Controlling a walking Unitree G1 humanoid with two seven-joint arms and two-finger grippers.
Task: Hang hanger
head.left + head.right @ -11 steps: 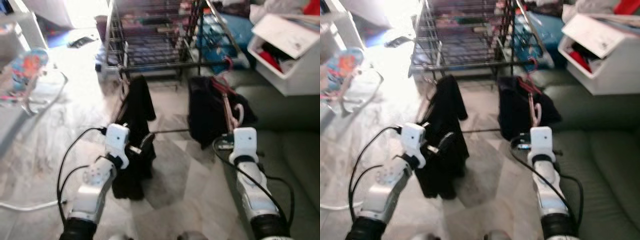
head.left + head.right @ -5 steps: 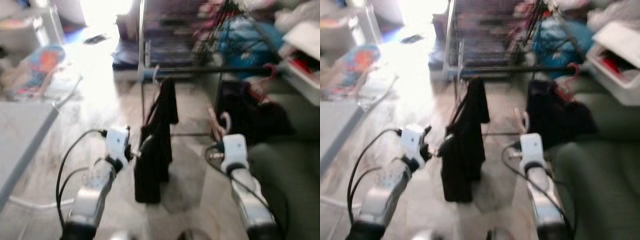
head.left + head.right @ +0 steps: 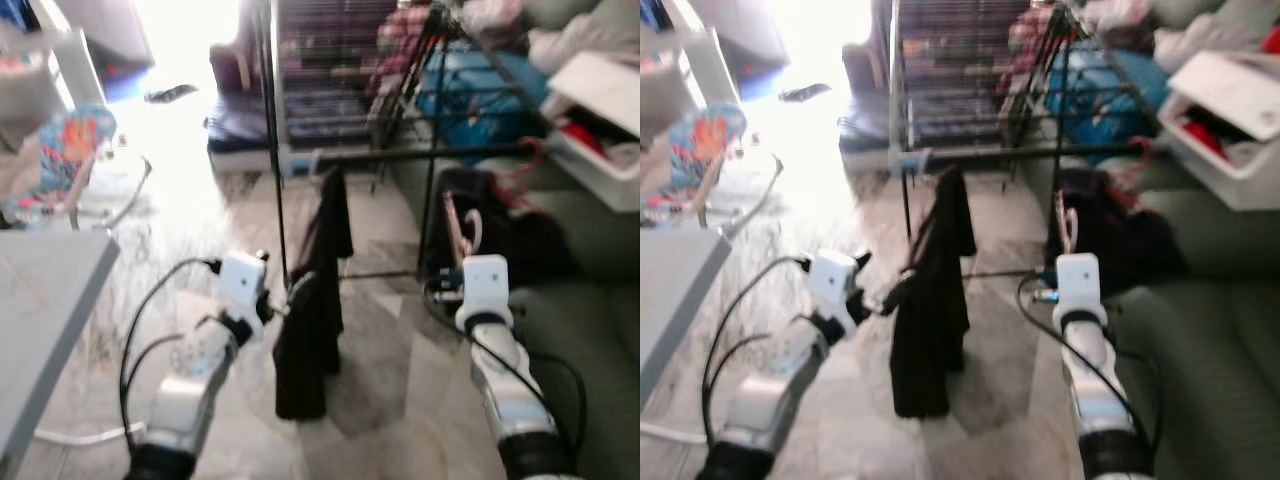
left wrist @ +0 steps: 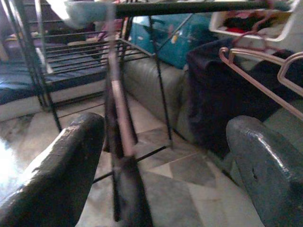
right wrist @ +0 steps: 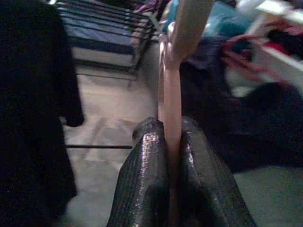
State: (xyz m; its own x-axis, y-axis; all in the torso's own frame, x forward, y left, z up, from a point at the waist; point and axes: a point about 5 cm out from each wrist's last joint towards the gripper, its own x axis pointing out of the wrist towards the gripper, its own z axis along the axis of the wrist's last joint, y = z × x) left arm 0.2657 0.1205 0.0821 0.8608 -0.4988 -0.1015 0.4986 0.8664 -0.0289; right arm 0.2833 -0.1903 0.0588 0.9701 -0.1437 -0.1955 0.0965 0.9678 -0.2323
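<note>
Here, nearest the camera, both silver arms reach forward from the bottom of the eye views. The right gripper (image 5: 174,142) has its jaws clamped together on the pink hanger (image 5: 171,101); the right wrist view shows the pink bar squeezed between the two black fingers (image 5: 144,179), a detail the eye views do not resolve, since there the white wrist housing sits in front of the fingers and only the hanger's curved top (image 3: 459,218) rises above it, right of centre.

The left gripper (image 4: 165,156) has its jaws wide apart. In the left wrist view a thin pinkish bar (image 4: 120,118) with dark cloth stands between the fingers, nearer one of them; whether it touches is unclear. In the left eye view this gripper (image 3: 285,300) sits just beside the hanging black garment (image 3: 312,300), centre frame.

Next out, that garment hangs from the horizontal dark rail (image 3: 420,155) crossing mid-frame. A second dark garment (image 3: 500,235) hangs at the right end, near a red hanger (image 3: 530,160).

Beyond, a wire drying rack (image 3: 320,70) stands at upper centre, and a green sofa (image 3: 590,330) at lower right. The eye views are slightly blurred.
</note>
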